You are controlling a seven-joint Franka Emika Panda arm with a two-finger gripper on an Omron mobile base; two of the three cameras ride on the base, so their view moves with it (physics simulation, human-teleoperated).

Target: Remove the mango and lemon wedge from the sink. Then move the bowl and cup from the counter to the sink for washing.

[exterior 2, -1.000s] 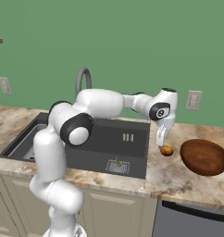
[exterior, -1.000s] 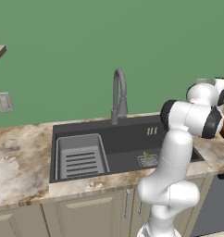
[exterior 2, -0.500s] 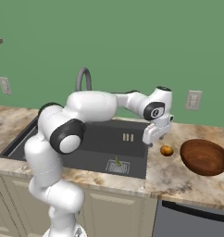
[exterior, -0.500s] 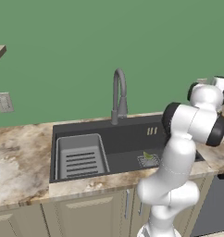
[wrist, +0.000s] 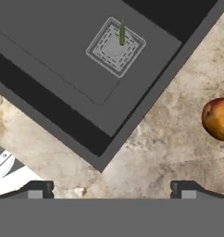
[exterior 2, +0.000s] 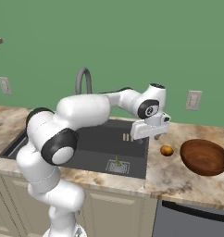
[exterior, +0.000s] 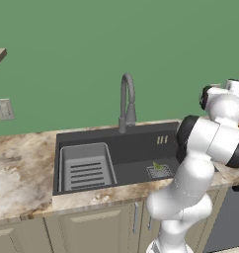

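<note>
At the right of the right base view, one mango (exterior 2: 166, 150) lies on the marbled tabletop (exterior 2: 178, 178) just past the sink's (exterior 2: 81, 150) right edge, with one reddish-brown bowl (exterior 2: 205, 157) beside it further right. One lemon wedge (exterior 2: 117, 162) rests on the drain grate (exterior 2: 118, 166) in the basin, lower centre of that view. The hand (exterior 2: 151, 129) hangs over the sink's right rim with jaws spread wide, gripping nothing.

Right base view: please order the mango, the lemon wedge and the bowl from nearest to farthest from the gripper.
1. mango, on the counter just right of the gripper.
2. bowl, farther right on the counter.
3. lemon wedge, down in the sink; nearly as far as the bowl.
</note>
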